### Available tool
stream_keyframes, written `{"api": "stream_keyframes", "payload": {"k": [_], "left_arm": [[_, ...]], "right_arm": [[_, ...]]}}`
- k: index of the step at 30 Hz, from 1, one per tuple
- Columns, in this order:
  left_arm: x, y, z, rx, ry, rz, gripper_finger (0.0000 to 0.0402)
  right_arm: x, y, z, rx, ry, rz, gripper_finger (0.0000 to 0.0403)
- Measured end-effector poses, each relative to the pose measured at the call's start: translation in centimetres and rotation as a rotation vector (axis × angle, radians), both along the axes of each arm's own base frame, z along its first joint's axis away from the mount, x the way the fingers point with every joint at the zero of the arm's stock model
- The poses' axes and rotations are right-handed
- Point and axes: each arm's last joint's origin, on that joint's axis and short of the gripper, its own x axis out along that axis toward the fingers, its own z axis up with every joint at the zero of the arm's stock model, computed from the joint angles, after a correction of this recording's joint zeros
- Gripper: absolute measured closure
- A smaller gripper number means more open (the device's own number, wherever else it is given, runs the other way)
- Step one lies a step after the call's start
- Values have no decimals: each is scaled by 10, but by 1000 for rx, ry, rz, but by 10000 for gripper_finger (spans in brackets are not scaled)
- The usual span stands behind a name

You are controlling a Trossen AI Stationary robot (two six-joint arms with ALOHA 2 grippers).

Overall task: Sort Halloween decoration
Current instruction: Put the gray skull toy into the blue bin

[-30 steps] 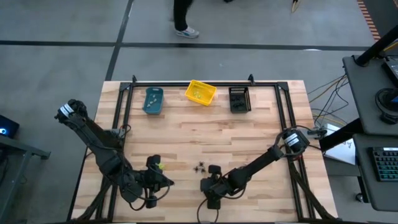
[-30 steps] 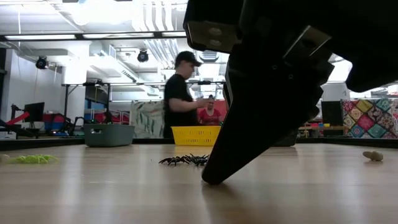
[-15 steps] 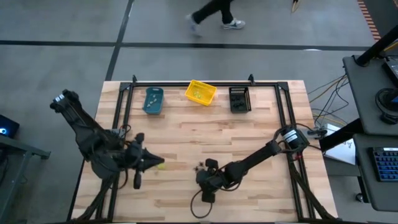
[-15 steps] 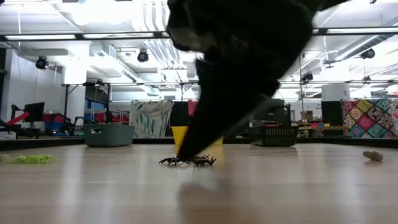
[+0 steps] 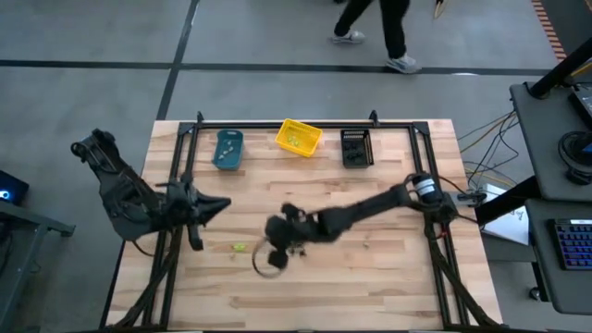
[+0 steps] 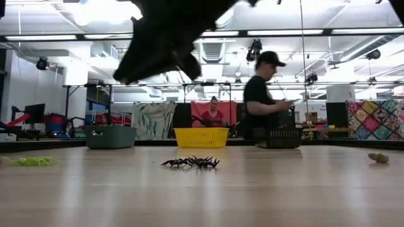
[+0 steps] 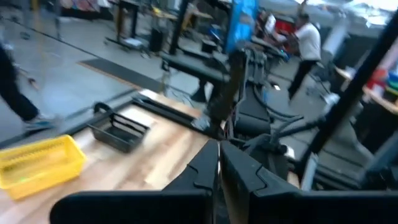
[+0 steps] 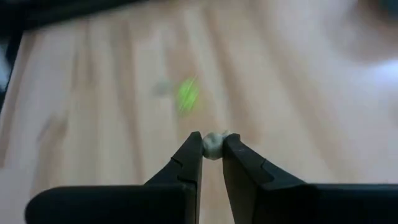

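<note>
right gripper (image 8: 212, 151) | lifted off the table since a moment ago, pinching a pale trinket (image 8: 214, 144) | black spiders (image 6: 190, 162) left mid-table, green one (image 5: 239, 247) nearby | left gripper (image 7: 219, 163) clenched, pulled back | carry to a bin likely next

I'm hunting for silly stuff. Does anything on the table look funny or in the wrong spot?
The yellow bin sits crooked between the straight teal bin and black bin. Some decorations lie loose on the table: a green trinket and black spiders. The right gripper pinches a pale trinket.
</note>
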Motion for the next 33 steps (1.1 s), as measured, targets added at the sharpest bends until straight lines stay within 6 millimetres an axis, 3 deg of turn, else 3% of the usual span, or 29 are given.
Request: {"api": "stream_keyframes", "payload": {"k": [8, 19, 27, 33], "left_arm": [[-13, 16, 10, 2, -50, 98, 402], [-16, 21, 12, 2, -78, 212, 402], [-16, 23, 15, -28, -129, 349, 402], [-17, 24, 17, -40, -150, 406, 402]], "right_arm": [[31, -92, 35, -64, -167, -2, 365], [61, -209, 21, -74, -317, -22, 365], [88, -266, 0, -74, -368, -93, 365], [105, -281, -21, -45, -394, -106, 365]]}}
